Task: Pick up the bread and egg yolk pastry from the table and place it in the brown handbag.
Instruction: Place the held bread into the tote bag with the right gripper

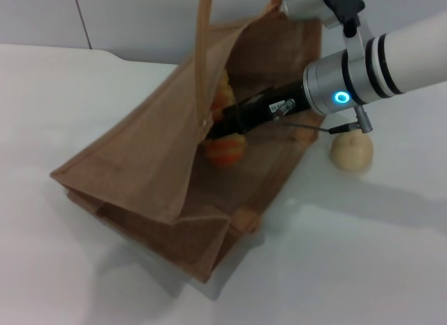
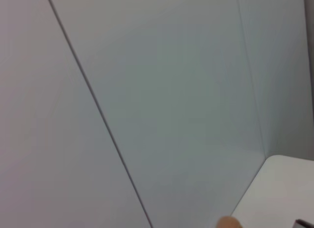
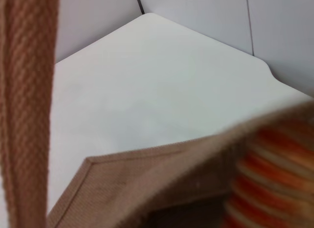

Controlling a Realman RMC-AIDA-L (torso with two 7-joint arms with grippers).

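The brown handbag (image 1: 140, 164) stands open and slumped on the white table, with one strap handle (image 1: 204, 45) rising at the back. My right gripper (image 1: 222, 126) reaches into its mouth from the right and is opening to let go of the orange-and-cream striped bread (image 1: 225, 152), which is inside the bag. The bread also shows close up in the right wrist view (image 3: 274, 179), behind the bag's rim (image 3: 147, 164). The egg yolk pastry (image 1: 351, 152), a pale beige ball, sits on the table just right of the bag, under my right forearm. My left gripper is out of view.
The white table (image 1: 363, 255) stretches around the bag, with its far edge against a grey panelled wall (image 1: 140, 17). The bag's strap (image 3: 27, 115) hangs close to the right wrist camera. The left wrist view shows only wall (image 2: 147, 90) and a table corner (image 2: 284, 189).
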